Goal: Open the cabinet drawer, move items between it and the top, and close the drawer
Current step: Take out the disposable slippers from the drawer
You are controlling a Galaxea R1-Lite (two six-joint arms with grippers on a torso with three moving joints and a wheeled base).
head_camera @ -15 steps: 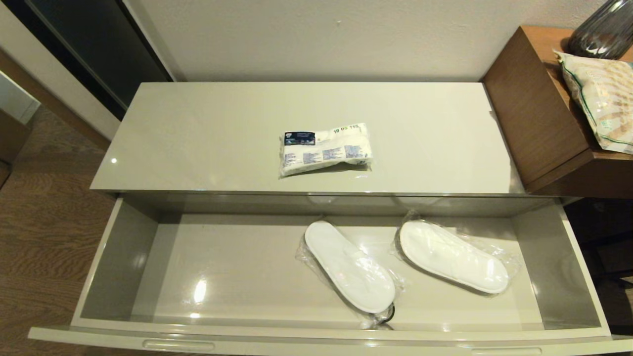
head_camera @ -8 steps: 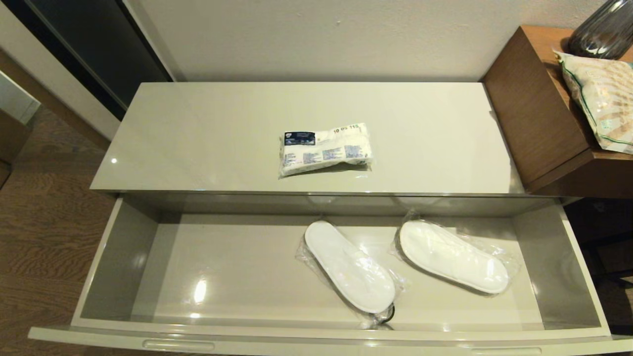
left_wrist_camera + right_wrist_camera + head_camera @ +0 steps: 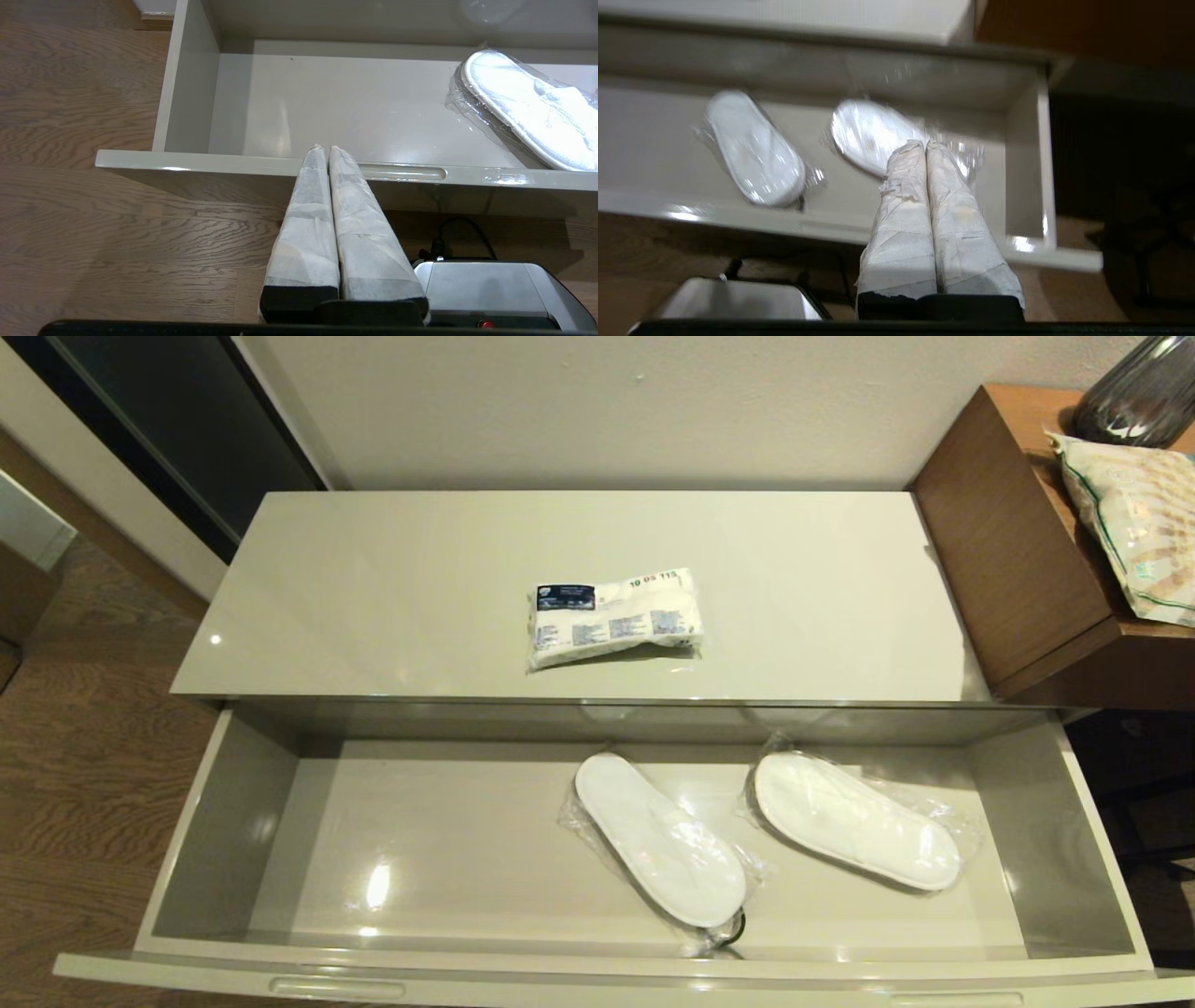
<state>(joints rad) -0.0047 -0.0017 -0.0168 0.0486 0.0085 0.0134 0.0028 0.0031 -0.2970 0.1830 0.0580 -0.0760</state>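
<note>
The left gripper (image 3: pixel 322 148) hangs with jaws pressed together, empty, just short of the open drawer's (image 3: pixel 187 161) front edge, one slot handle (image 3: pixel 402 171) beside its tips. Beyond them lies bare drawer floor, with one wrapped slipper (image 3: pixel 528 112) off to the side. The right gripper (image 3: pixel 925 144), jaws likewise closed on nothing, is poised in front of the drawer's (image 3: pixel 1020 186) other end, its tips in line with the second slipper (image 3: pixel 868 135); the first slipper (image 3: pixel 754 147) lies farther along. On the cabinet's top surface (image 3: pixel 373 588) behind the drawer (image 3: pixel 224 812) rests the white packet (image 3: pixel 614 616). A brown wooden unit (image 3: pixel 1018 551) alongside carries a green-striped bag (image 3: pixel 1134 527) and a dark vase (image 3: pixel 1139 397).
</note>
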